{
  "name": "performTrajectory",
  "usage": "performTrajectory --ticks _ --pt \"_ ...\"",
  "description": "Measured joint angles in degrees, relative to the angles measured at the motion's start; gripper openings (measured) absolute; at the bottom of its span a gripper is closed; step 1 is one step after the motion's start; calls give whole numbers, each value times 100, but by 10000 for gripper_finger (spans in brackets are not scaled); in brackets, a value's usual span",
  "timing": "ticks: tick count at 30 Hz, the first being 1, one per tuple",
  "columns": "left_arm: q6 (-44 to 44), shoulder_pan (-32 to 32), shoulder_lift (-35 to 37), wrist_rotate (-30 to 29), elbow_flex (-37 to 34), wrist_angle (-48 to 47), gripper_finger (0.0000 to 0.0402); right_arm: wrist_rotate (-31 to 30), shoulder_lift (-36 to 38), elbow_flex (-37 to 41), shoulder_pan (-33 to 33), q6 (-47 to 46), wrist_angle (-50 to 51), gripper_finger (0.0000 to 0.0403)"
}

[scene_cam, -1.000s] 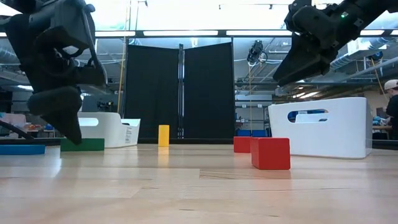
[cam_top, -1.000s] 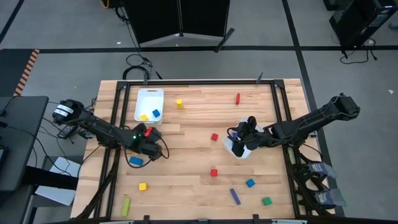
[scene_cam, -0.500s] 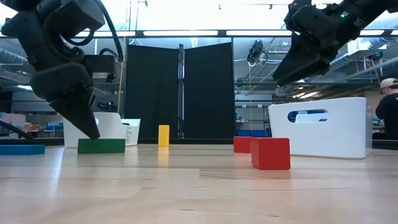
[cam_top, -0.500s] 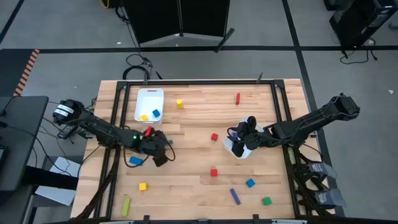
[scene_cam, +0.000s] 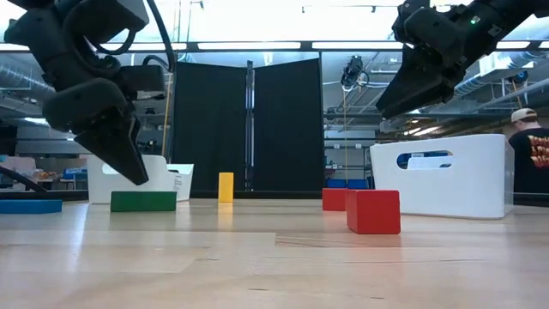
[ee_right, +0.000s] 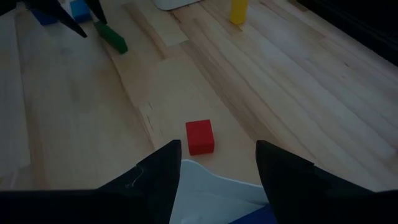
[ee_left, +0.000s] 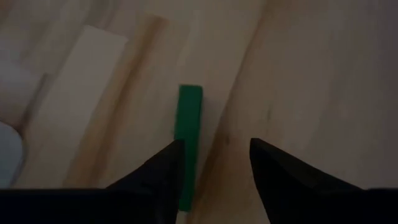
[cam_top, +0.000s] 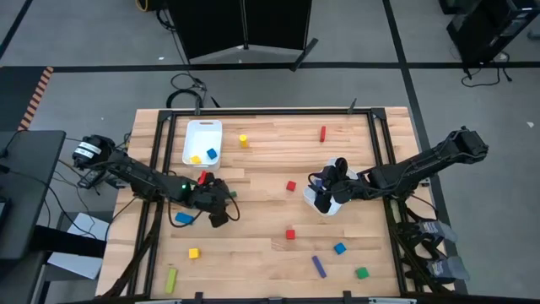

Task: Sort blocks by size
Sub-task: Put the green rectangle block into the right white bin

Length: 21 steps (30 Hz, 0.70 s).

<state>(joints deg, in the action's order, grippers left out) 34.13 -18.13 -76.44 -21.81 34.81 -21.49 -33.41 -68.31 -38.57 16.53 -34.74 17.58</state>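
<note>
My left jaws (ee_left: 211, 165) hang spread just above the green bar (ee_left: 188, 140) lying flat on the surface (cam_top: 270, 245) near the white bin (cam_top: 202, 133), so I should centre over it w/ fingers square across its narrow sides before dropping & closing; right jaws (ee_right: 217, 163) wait spread over the other bin (scene_cam: 437, 176).

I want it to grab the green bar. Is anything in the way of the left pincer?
No, nothing visible is. The left pincer is open and right above the green bar, which lies flat on the bare wooden table next to one finger, with no other block between them.
</note>
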Motion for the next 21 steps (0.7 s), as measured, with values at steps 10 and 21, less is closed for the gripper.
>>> performTrajectory --ticks 10,21 --pt "-342 2 -267 -286 -58 56 189 0 0 0 -4 156 -13 219" --pt "-301 2 -987 -159 -31 440 169 0 0 -2 -24 304 -203 219"
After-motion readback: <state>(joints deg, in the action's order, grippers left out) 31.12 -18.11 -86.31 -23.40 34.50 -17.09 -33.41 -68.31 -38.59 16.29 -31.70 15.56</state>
